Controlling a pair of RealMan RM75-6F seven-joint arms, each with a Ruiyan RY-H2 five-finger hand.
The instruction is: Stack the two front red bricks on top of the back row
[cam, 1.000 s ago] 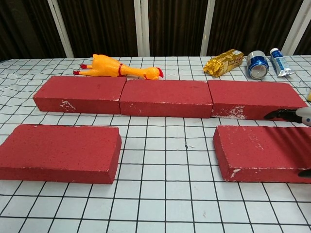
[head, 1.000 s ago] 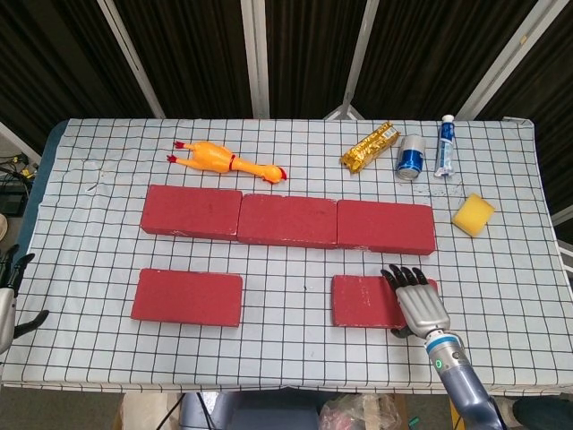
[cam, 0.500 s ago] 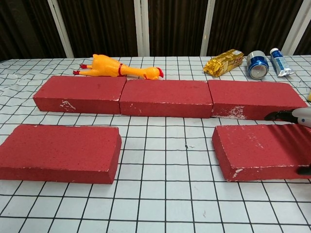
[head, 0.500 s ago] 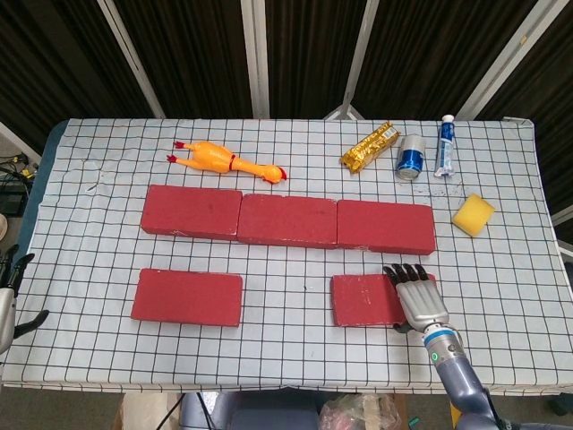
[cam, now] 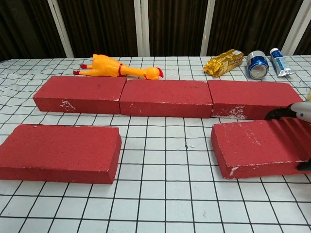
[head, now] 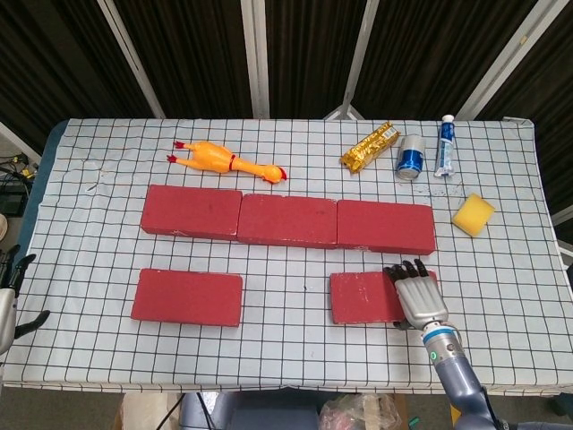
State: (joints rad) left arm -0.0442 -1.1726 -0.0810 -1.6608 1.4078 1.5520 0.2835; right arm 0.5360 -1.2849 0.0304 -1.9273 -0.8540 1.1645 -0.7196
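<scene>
Three red bricks form the back row: left (head: 191, 211), middle (head: 286, 219) and right (head: 385, 227). The front left brick (head: 187, 296) lies flat and untouched. My right hand (head: 417, 296) grips the right end of the front right brick (head: 363, 297), with fingers over its top and far edge. In the chest view this brick (cam: 257, 145) is tipped slightly up at its right end, where dark fingertips (cam: 284, 112) hook the far edge. My left hand (head: 7, 300) hangs off the table's left edge with its fingers apart, holding nothing.
Behind the back row lie a rubber chicken (head: 228, 161), a gold packet (head: 369, 146), a blue can (head: 411, 157) and a tube (head: 445, 145). A yellow sponge (head: 473, 215) sits to the right of the row. The table is covered by a checked cloth (head: 286, 269).
My right hand has closed further round the front right brick's end. The brick has shifted slightly left and its right end has risen a little. The left hand has not moved.
</scene>
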